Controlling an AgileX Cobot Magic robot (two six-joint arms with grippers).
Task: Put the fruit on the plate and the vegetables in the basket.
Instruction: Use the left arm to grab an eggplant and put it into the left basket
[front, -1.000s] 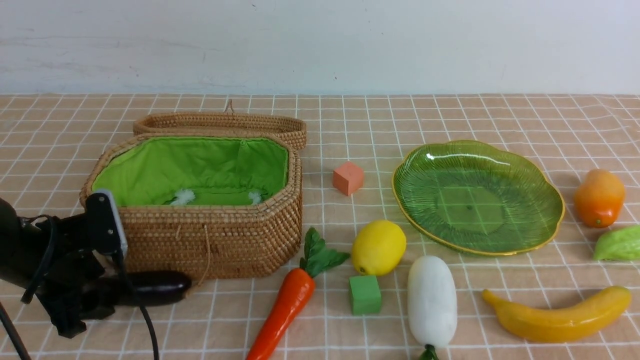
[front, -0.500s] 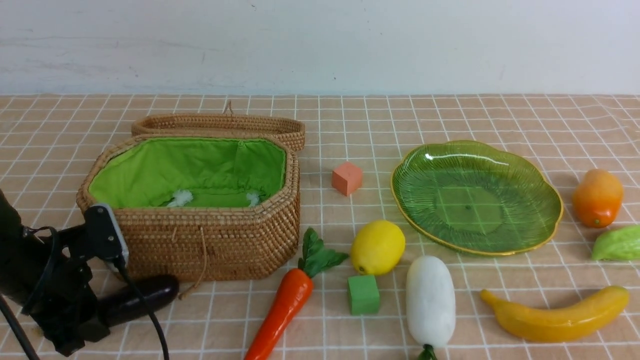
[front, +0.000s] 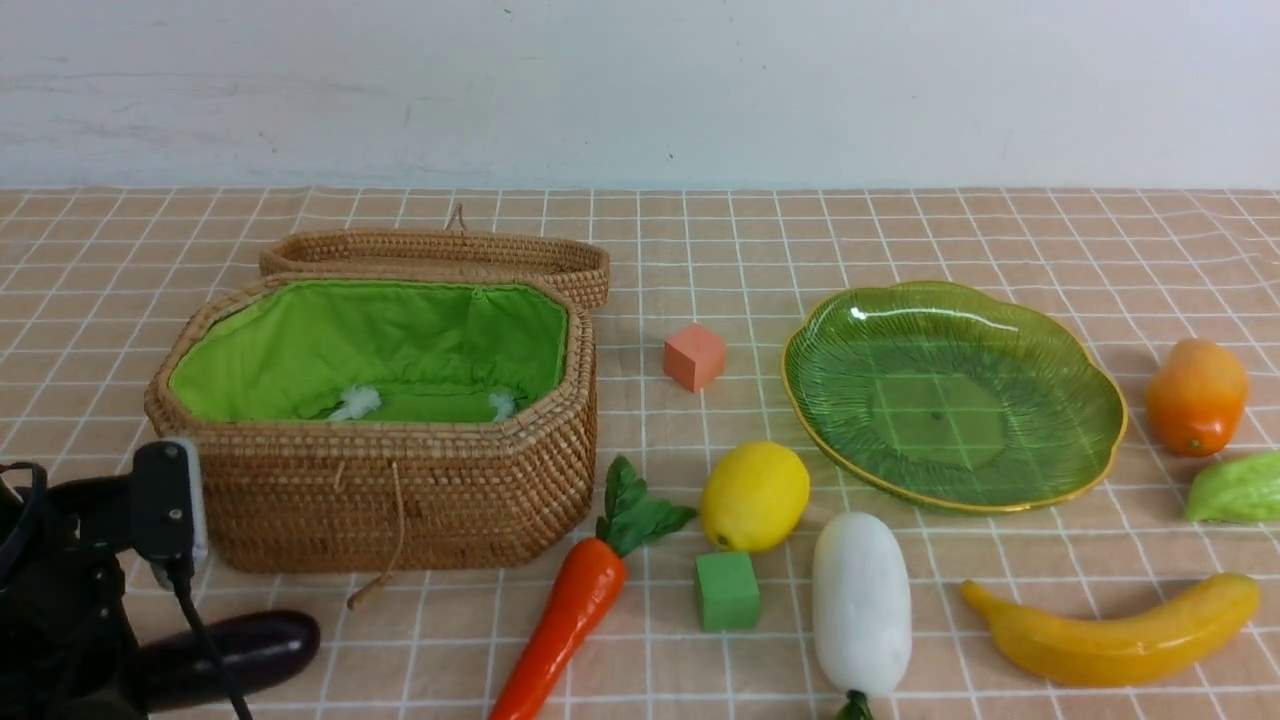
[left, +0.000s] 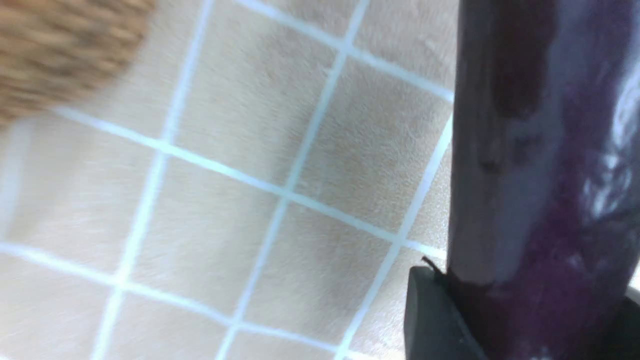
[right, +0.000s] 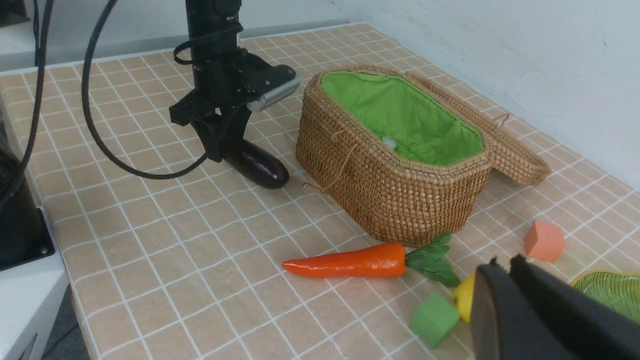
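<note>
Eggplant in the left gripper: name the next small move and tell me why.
Probably lift it straight up. The left gripper is shut on one end of the eggplant, which sits low near the tablecloth, below the rim of the open basket beside it. It likely must clear that wicker wall before moving over the green lining.

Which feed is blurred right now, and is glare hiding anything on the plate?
Left wrist view: soft; the basket corner is smeared, and the eggplant shows white glare. Front view: sharp; only a small highlight on the plate, ribs readable. Right wrist view: sharp throughout.
</note>
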